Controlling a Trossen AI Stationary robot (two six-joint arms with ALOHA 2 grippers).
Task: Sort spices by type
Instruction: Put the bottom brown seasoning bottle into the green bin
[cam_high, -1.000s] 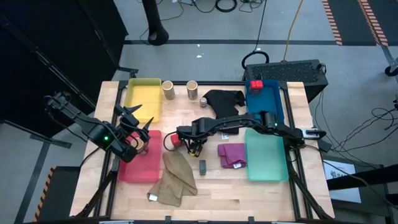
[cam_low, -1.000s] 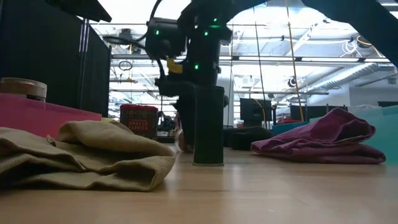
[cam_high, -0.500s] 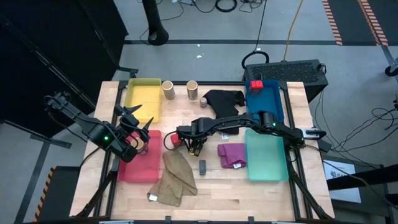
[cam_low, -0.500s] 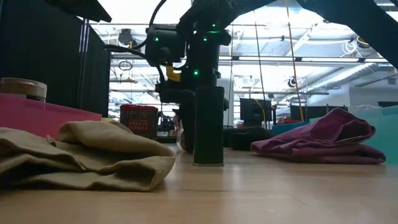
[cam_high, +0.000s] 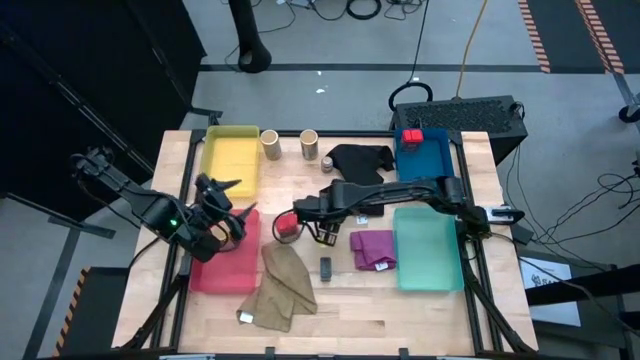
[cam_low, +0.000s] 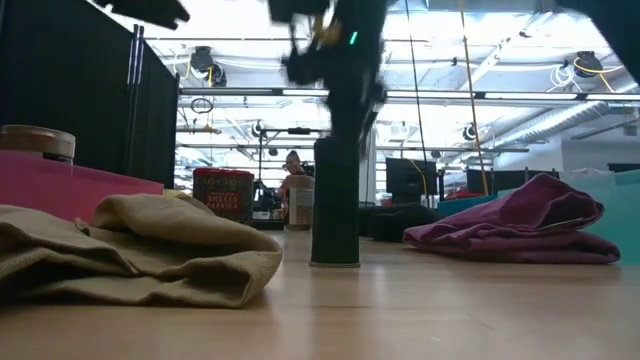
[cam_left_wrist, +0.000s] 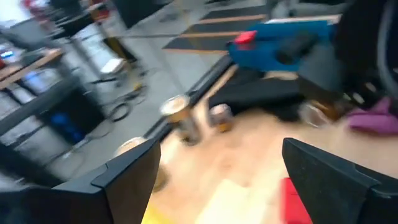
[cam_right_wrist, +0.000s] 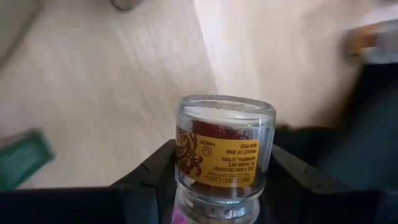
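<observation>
On the wooden tabletop (cam_high: 300, 190) we see the sorting barely begun: two tan cylinders (cam_high: 271, 146) stand loose, a red box (cam_high: 411, 136) sits in the blue tray (cam_high: 405, 160). Our right pincer (cam_right_wrist: 224, 186) is clamped on a small glass jar (cam_right_wrist: 224, 146) above mid-tabletop; the left pincer (cam_left_wrist: 221, 186) hangs apart over the red tray (cam_high: 225, 270).

On the desk (cam_high: 360, 310) we see, upper left, a yellow tray (cam_high: 230, 155); lower left, a red tray (cam_high: 225, 270) and khaki cloth (cam_high: 283, 287); right, blue tray (cam_high: 425, 160), teal tray (cam_high: 428, 250), purple cloth (cam_high: 373, 249); top centre, black cloth (cam_high: 360, 160).
</observation>
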